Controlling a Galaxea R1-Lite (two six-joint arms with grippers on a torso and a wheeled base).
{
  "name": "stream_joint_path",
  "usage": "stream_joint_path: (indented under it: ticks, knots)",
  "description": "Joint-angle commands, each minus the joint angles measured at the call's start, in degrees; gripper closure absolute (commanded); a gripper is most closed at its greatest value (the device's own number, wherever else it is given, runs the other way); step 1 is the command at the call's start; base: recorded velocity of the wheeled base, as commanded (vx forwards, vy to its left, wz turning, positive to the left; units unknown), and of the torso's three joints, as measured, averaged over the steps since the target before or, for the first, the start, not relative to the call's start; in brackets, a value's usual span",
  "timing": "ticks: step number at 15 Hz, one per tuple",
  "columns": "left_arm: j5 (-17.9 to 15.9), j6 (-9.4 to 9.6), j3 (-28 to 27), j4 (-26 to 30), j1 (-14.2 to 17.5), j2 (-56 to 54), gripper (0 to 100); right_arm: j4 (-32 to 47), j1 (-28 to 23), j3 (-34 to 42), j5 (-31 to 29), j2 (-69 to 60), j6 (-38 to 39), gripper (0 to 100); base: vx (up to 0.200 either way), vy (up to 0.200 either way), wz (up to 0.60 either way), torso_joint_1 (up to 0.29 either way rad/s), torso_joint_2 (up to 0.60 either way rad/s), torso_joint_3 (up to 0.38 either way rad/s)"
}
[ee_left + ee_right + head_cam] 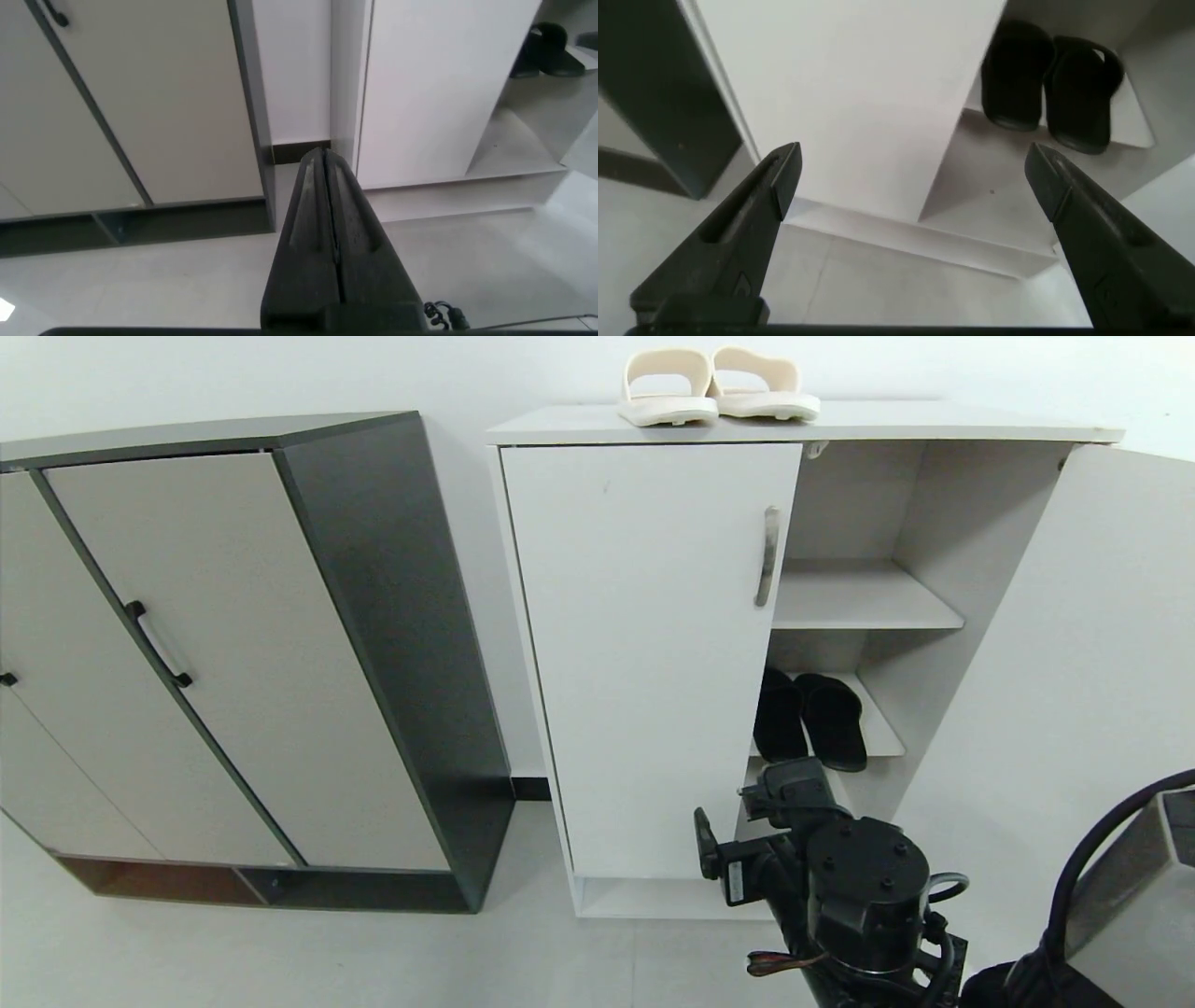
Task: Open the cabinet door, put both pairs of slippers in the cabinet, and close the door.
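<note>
Cream slippers (717, 387) atop cabinet (934, 425), lying front-to-back, high above nearer right gripper (913, 159), spread wide and empty; left gripper (324, 168) pinched together, empty.

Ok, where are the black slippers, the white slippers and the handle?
black slippers (834, 721), head view, right slipper's insole.
white slippers (668, 371), head view, left slipper's strap.
handle (767, 555), head view, mid bar.

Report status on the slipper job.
Left pincer shut, empty. Right pincer open, facing cabinet. Black slippers shelved inside; cream slippers on cabinet top. Right door open, nothing blocking.
</note>
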Motion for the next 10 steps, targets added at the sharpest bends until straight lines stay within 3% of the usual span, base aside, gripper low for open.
stream_joint_path:
  ticks: [1, 10]
  knots:
    - [0.0, 0.01, -0.01, -0.03, 0.01, -0.02, 100, 0.01, -0.31, 0.0, -0.07, 0.68, 0.1, 0, 0.0, 0.0, 0.0, 0.0, 0.0, 0.0]
    - [0.0, 0.01, 0.07, -0.03, 0.01, -0.02, 100, 0.01, -0.66, 0.0, -0.07, 1.47, 0.1, 0, 0.0, 0.0, 0.0, 0.0, 0.0, 0.0]
